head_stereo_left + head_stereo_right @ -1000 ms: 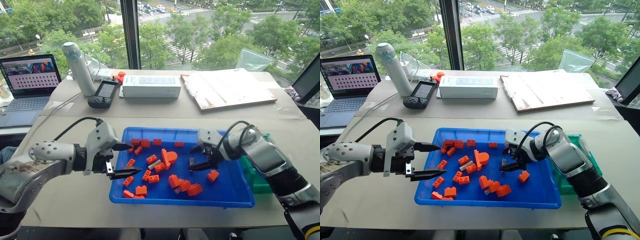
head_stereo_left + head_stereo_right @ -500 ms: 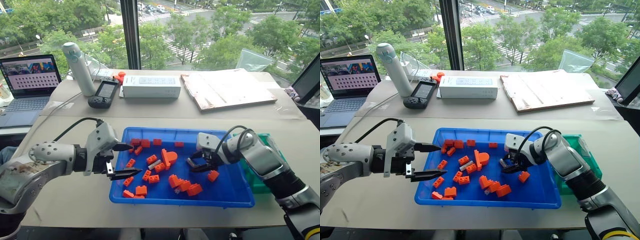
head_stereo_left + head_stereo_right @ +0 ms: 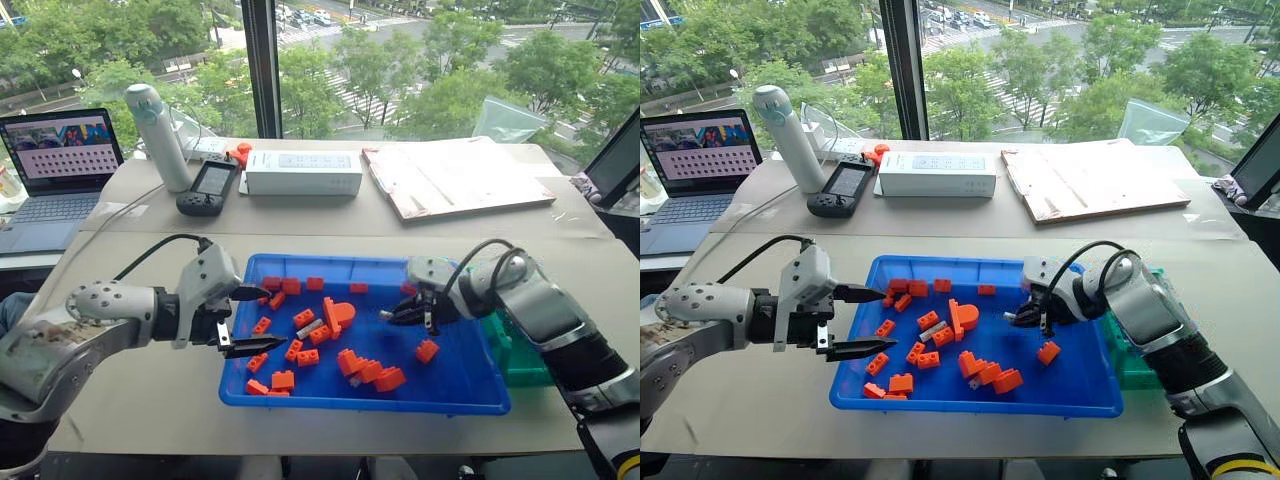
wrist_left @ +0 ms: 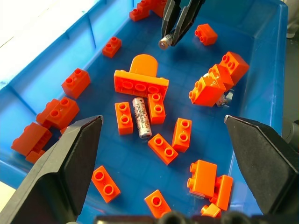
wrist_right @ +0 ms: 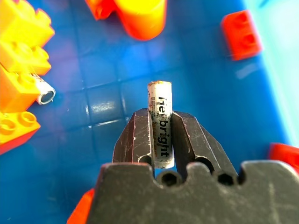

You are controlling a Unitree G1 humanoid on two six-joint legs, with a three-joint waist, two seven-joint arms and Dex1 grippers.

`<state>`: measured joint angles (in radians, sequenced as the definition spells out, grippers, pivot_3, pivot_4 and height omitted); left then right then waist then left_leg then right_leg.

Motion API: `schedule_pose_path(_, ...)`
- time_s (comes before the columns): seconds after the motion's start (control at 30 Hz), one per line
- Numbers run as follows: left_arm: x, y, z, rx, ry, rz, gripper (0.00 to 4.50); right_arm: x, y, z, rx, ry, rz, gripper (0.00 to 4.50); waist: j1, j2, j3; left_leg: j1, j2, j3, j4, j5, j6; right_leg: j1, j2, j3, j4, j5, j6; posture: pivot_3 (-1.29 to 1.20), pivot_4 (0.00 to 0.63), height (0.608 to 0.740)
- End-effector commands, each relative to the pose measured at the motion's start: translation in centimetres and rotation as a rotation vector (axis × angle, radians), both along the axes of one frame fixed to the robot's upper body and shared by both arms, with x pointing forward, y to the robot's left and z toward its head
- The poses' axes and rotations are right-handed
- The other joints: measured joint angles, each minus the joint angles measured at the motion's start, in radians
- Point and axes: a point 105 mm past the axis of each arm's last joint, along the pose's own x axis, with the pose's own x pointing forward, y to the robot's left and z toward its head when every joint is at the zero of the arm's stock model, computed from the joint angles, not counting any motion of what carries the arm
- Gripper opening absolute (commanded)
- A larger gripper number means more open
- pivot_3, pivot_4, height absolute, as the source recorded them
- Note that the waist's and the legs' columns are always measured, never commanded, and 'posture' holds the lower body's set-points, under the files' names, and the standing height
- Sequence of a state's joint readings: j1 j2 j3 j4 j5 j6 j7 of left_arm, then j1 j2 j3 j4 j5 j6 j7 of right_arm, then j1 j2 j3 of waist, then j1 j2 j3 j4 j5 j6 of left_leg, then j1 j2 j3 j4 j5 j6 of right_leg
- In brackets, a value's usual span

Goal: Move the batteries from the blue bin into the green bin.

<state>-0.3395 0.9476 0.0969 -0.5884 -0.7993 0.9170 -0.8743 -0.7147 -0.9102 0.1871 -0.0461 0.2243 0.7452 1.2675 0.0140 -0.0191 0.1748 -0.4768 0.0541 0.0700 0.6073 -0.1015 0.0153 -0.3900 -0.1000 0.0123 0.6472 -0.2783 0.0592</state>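
Held battery [image 5: 159, 126] is pinched lengthwise in right gripper [image 3: 392, 316], jaws closed on it, above blue bin [image 3: 470, 395] w/ orange bricks [image 3: 368, 371] underneath. A sec ago that gripper was lower & wide open; since risen. 2nd battery [image 4: 141, 117] lies among bricks; 3rd [image 5: 44, 96] half hidden under them. Left gripper [image 3: 258, 320] open at bin's left wall. Green bin [image 3: 523, 362] mostly behind right arm.
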Motion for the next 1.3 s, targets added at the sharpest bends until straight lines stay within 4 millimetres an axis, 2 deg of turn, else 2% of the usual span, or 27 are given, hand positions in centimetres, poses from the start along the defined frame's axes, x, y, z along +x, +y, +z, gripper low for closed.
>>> schedule_pose_path(0.03, 0.2, -1.4, 3.2, -0.150, -0.067, -0.066, 4.50, -0.2, -4.4, 5.0, 0.022, -0.089, -0.160, 0.25, 0.005, 0.000, 0.000, 0.000, 0.000, 0.000, 0.000, 0.000, 0.000, 0.000, 0.000, 0.000, 0.000, 0.000, 0.000, 0.00, 0.150, 0.740)
schedule_pose_path(0.1, 0.5, -2.2, 4.6, -0.214, -0.086, -0.101, 4.50, -1.1, -7.3, 5.3, -0.067, -0.082, -0.238, 0.25, 0.011, -0.001, 0.000, 0.000, 0.000, -0.001, 0.000, 0.000, 0.000, 0.000, -0.001, -0.001, -0.001, 0.000, 0.000, 0.00, 0.150, 0.740)
schedule_pose_path(0.2, 0.8, -3.0, 5.7, -0.264, -0.098, -0.150, 4.50, -2.5, -10.5, 4.3, -0.171, -0.035, -0.321, 0.25, 0.012, -0.001, 0.000, 0.000, -0.002, 0.000, 0.001, -0.001, 0.002, 0.001, -0.001, -0.001, -0.002, -0.001, 0.000, 0.00, 0.150, 0.740)
schedule_pose_path(0.3, 1.1, -3.6, 6.1, -0.283, -0.100, -0.173, 4.50, -2.9, -12.0, 3.2, -0.238, -0.036, -0.370, 0.25, -0.003, -0.001, 0.000, 0.000, -0.002, 0.000, 0.001, 0.000, 0.004, 0.003, -0.001, 0.001, -0.001, 0.000, 0.001, 0.00, 0.150, 0.740)
schedule_pose_path(0.43, 1.2, -4.3, 6.2, -0.279, -0.103, -0.210, 4.50, -3.3, -12.5, 0.8, -0.270, -0.005, -0.393, 0.25, -0.014, -0.001, 0.000, 0.000, -0.001, 0.000, 0.001, 0.004, 0.009, 0.002, 0.000, 0.003, 0.001, 0.000, 0.001, 0.00, 0.150, 0.740)
schedule_pose_path(0.5, 1.2, -4.5, 6.2, -0.272, -0.105, -0.222, 4.50, -3.2, -12.8, 0.3, -0.282, -0.011, -0.409, 0.25, -0.014, 0.000, 0.000, 0.000, -0.001, 0.000, 0.001, 0.004, 0.009, 0.003, 0.001, 0.003, 0.001, 0.000, 0.002, 0.00, 0.150, 0.740)
schedule_pose_path(0.53, 1.2, -4.5, 6.2, -0.268, -0.103, -0.225, 4.50, -3.3, -12.7, 0.5, -0.293, -0.015, -0.400, 1.26, -0.013, 0.000, 0.000, 0.000, -0.001, 0.000, 0.001, 0.004, 0.009, 0.003, 0.001, 0.003, 0.001, 0.000, 0.002, 0.00, 0.150, 0.740)
schedule_pose_path(0.6, 1.1, -4.5, 6.1, -0.263, -0.101, -0.228, 4.50, -3.2, -12.5, 1.3, -0.290, -0.044, -0.389, 1.64, -0.012, 0.000, 0.000, 0.000, -0.002, 0.000, 0.001, 0.004, 0.009, 0.002, 0.000, 0.004, 0.001, 0.000, 0.002, 0.00, 0.150, 0.740)
schedule_pose_path(0.7, 1.0, -4.1, 5.5, -0.225, -0.087, -0.215, 4.50, -2.8, -11.3, 3.7, -0.270, -0.117, -0.347, 2.71, -0.014, 0.000, 0.000, 0.000, -0.001, 0.000, 0.001, 0.003, 0.008, 0.002, 0.001, 0.004, 0.001, 0.000, 0.002, 0.00, 0.150, 0.740)
schedule_pose_path(0.73, 1.1, -3.9, 4.5, -0.170, -0.083, -0.203, 4.50, -2.7, -10.1, 4.5, -0.249, -0.140, -0.294, 2.93, -0.015, 0.000, 0.000, 0.000, -0.001, 0.000, 0.001, 0.003, 0.008, 0.002, 0.000, 0.004, 0.001, 0.000, 0.002, 0.00, 0.150, 0.740)
schedule_pose_path(0.77, 1.0, -3.6, 3.7, -0.126, -0.075, -0.196, 4.50, -2.8, -8.8, 4.9, -0.220, -0.139, -0.247, 3.38, -0.018, 0.000, 0.000, 0.000, -0.001, 0.000, 0.001, 0.003, 0.008, 0.002, 0.001, 0.004, 0.001, 0.000, 0.002, 0.00, 0.150, 0.740)
schedule_pose_path(0.83, 0.9, -3.1, 2.6, -0.075, -0.055, -0.185, 4.50, -3.5, -6.6, 5.1, -0.189, -0.111, -0.154, 3.38, -0.023, 0.001, 0.000, 0.000, -0.001, 0.000, 0.000, 0.002, 0.007, 0.002, 0.001, 0.004, 0.001, 0.000, 0.002, 0.00, 0.150, 0.740)
schedule_pose_path(0.93, 1.1, -2.3, 1.8, -0.023, -0.050, -0.156, 4.50, -4.5, -4.1, 4.3, -0.179, -0.062, -0.034, 3.38, -0.019, 0.000, 0.000, 0.000, 0.000, -0.001, -0.001, 0.000, 0.003, 0.002, 0.001, 0.003, 0.000, 0.000, 0.001, 0.00, 0.150, 0.740)
schedule_pose_path(0.97, 1.1, -2.0, 1.6, -0.006, -0.048, -0.147, 4.50, -4.9, -3.1, 3.7, -0.161, -0.034, 0.002, 3.38, -0.016, 0.000, 0.001, 0.000, -0.001, -0.001, 0.000, 0.000, 0.002, 0.002, 0.001, 0.002, 0.000, 0.000, 0.001, 0.00, 0.150, 0.740)
schedule_pose_path(1.03, 1.0, -1.2, 0.7, 0.045, -0.030, -0.129, 4.50, -6.9, -0.8, 1.1, -0.153, 0.095, 0.125, 3.38, -0.013, 0.000, 0.001, 0.000, -0.001, -0.001, 0.000, -0.001, 0.002, 0.001, 0.000, 0.002, -0.001, 0.000, 0.001, 0.00, 0.150, 0.740)
schedule_pose_path(1.1, 0.7, -0.9, 0.2, 0.069, -0.019, -0.125, 4.50, -8.0, 0.1, -0.5, -0.159, 0.165, 0.169, 3.38, -0.010, 0.000, 0.001, 0.000, -0.001, -0.001, 0.000, -0.001, 0.002, 0.001, 0.000, 0.002, -0.001, 0.000, 0.001, 0.00, 0.150, 0.740)
schedule_pose_path(1.3, 0.1, -0.6, 0.0, 0.075, -0.009, -0.106, 4.50, -9.1, 2.7, -3.7, -0.115, 0.266, 0.197, 3.38, -0.003, -0.001, 0.000, 0.000, -0.001, -0.001, 0.001, -0.001, 0.002, 0.000, -0.001, 0.002, -0.001, -0.003, -0.004, 0.00, 0.150, 0.740)
